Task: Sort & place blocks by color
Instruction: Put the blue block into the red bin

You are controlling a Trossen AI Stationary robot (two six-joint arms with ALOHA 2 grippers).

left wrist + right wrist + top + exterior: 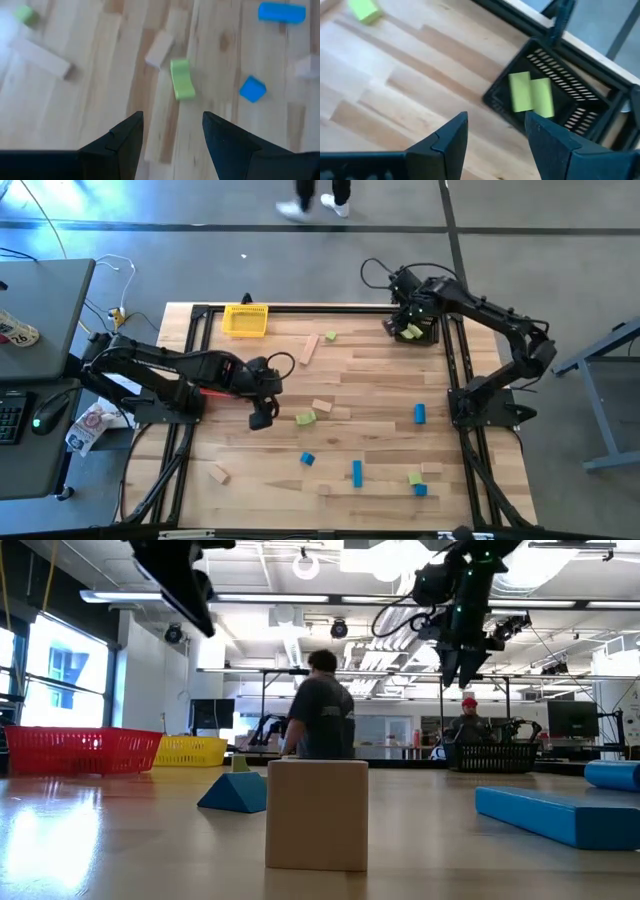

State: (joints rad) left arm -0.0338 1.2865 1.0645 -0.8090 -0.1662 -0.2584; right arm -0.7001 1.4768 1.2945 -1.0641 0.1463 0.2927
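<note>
— Blocks (357, 472) lie scattered over the table (260, 480), near to far. Risk?

— Left gripper (261, 420), fingers spread and empty, hangs beside the green block (306, 418); misaligned, it could knock it aside.

— Baskets?

— Right gripper (407, 318), spread, hovers over the black basket (580, 117), which holds green pieces (531, 98). The yellow basket (245, 320) looks empty.

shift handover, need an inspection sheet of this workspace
surface: wood table, blocks scattered over it
job's things: green blocks in black basket; blue bar, tan block and others loose
clutter: yellow basket at far edge; red basket under left arm
grippers: left gripper open above table; right gripper open over black basket
cables: white cable on floor
surroundings: desk, person's feet
</note>
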